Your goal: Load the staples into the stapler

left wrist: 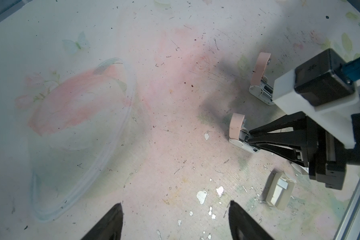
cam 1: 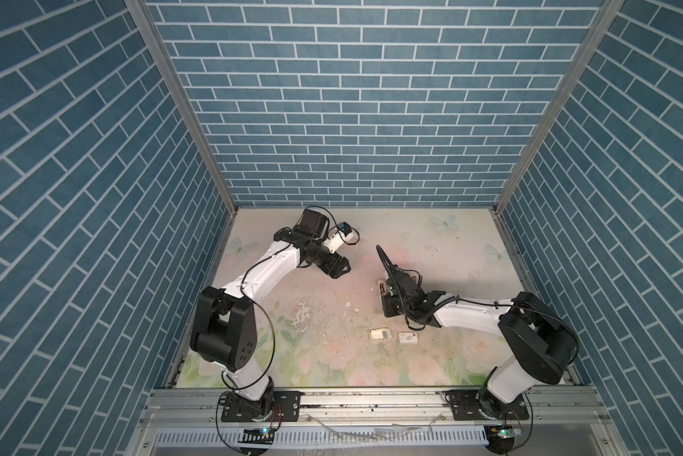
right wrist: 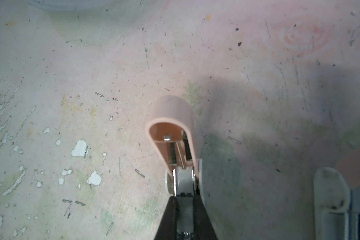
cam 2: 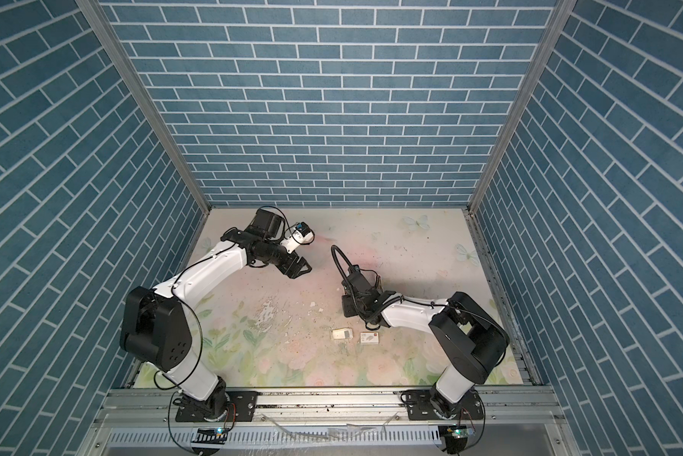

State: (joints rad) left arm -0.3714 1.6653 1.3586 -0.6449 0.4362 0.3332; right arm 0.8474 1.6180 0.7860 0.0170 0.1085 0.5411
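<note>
Two staplers stand on the flowered mat with their peach lids swung up. My right gripper [right wrist: 185,197] is at the nearer stapler [right wrist: 173,112], its lid upright and the metal channel bared. Its fingers are shut on a narrow grey strip, the staples [right wrist: 184,209], lying in line with that channel. The left wrist view shows the same gripper [left wrist: 252,140] at this stapler [left wrist: 236,128]. In both top views the arm covers most of the stapler [cam 1: 381,285]. My left gripper [cam 1: 342,268] [cam 2: 304,268] [left wrist: 175,204] hovers open and empty to the left.
The second open stapler [left wrist: 259,81] [right wrist: 331,187] stands just beyond the right gripper. An open white box tray [cam 1: 380,334] [left wrist: 279,193] and its sleeve with a red mark [cam 1: 408,338] lie nearer the front. A clear round dish [left wrist: 121,133] and loose single staples also lie on the mat.
</note>
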